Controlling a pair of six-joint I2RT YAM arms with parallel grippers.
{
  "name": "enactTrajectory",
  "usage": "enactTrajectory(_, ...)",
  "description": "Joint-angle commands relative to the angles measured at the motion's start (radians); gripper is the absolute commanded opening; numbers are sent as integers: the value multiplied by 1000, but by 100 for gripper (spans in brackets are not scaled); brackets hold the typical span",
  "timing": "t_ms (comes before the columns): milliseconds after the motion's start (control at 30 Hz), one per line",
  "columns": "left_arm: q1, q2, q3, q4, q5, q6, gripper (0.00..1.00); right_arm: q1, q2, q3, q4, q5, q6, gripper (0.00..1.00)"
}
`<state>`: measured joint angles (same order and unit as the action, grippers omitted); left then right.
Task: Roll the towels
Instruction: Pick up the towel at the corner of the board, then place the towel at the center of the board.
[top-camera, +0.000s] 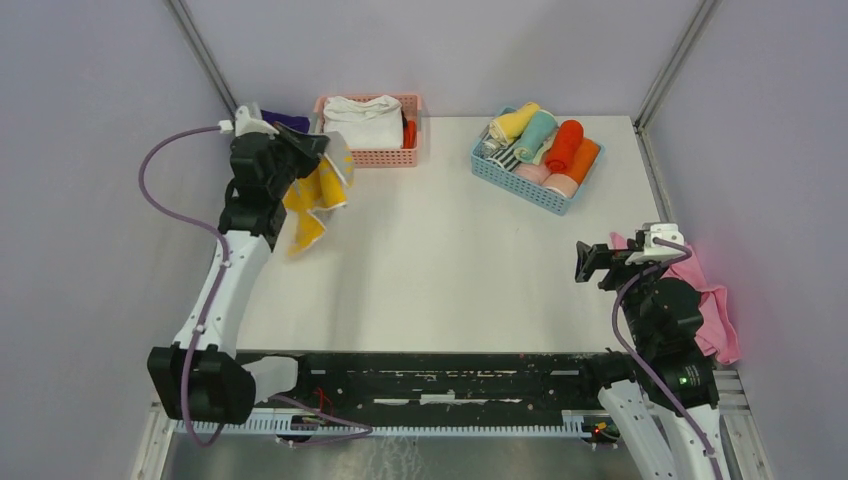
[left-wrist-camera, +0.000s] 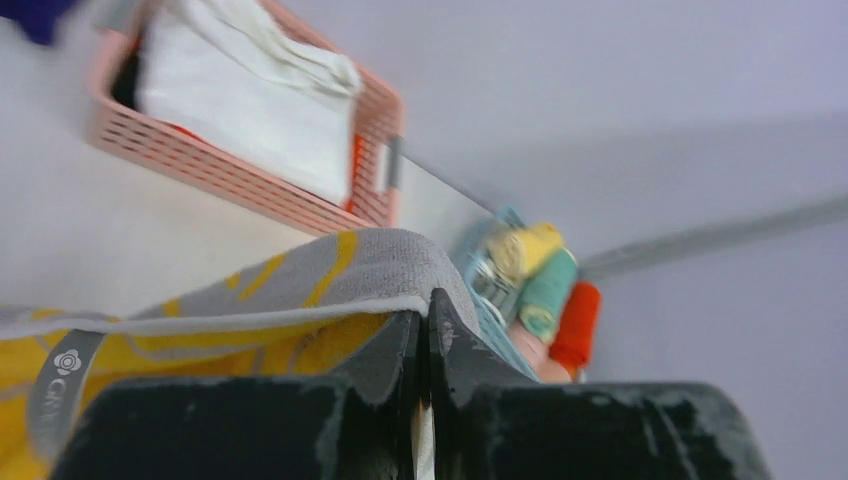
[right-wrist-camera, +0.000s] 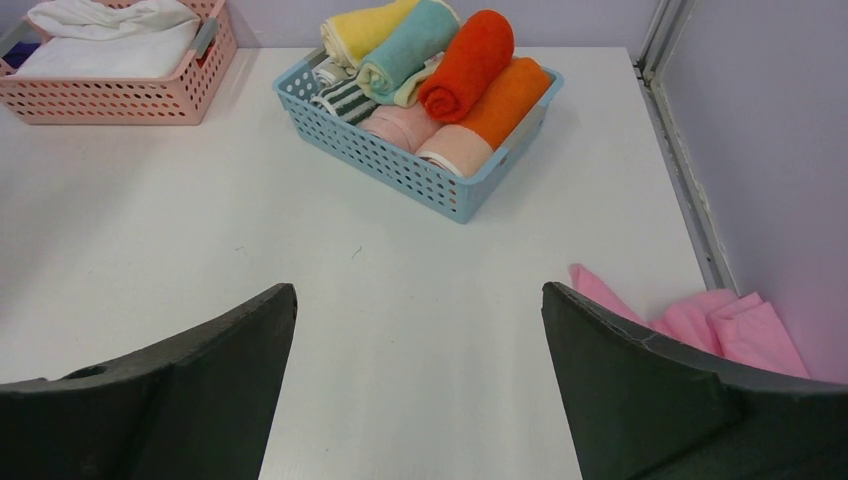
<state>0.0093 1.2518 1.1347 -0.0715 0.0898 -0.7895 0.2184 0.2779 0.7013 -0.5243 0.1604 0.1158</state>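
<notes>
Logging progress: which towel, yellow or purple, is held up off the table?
The yellow towel, pinched in the left gripper and hanging above the table; the purple towel lies beside the pink basket.

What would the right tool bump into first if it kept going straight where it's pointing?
Probably the back wall: the right tool is open and pointed almost level toward it, with nothing in between. The blue basket sits below that line, but depth is hard to judge here.

Lab cell: lavender-walled test table (top-camera: 440, 260)
</notes>
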Motion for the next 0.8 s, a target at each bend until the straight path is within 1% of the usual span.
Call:
enactTrajectory(0, -167, -82, -28, 50, 50, -80, 11, 10, 3, 17, 63, -42, 18, 100)
enactTrajectory(167, -304, -87, 33, 118, 106, -101, 12, 11, 48, 67, 32, -97, 11, 100)
enactTrajectory(267, -359, -86, 46, 175, 210, -115, 12, 10, 104, 114, -12, -160, 9, 100)
enactTrajectory(333, -375, -86, 53, 191, 299, -114, 12, 10, 151, 145, -35, -203, 6, 100)
enactTrajectory(400, -380, -89, 51, 177, 387, -94, 13, 10, 208, 176, -51, -252, 8, 100)
enactTrajectory(467, -379, -107, 42, 71, 408, -8, 13, 10, 261, 197, -60, -307, 16, 100)
enactTrajectory(500, -379, -121, 35, -7, 372, 52, 13, 10, 286, 203, -62, -343, 17, 100)
enactTrajectory(567, -378, -161, 5, -157, 243, 175, 14, 10, 342, 211, -61, -413, 20, 100)
enactTrajectory(600, -377, -183, -17, -214, 170, 214, 15, 10, 373, 213, -62, -442, 25, 100)
enactTrajectory(667, -366, -224, -78, -280, 25, 267, 17, 10, 429, 211, -54, -504, 35, 100)
enactTrajectory(767, -344, -264, -174, -334, -171, 281, 23, 12, 490, 179, 10, -562, 66, 100)
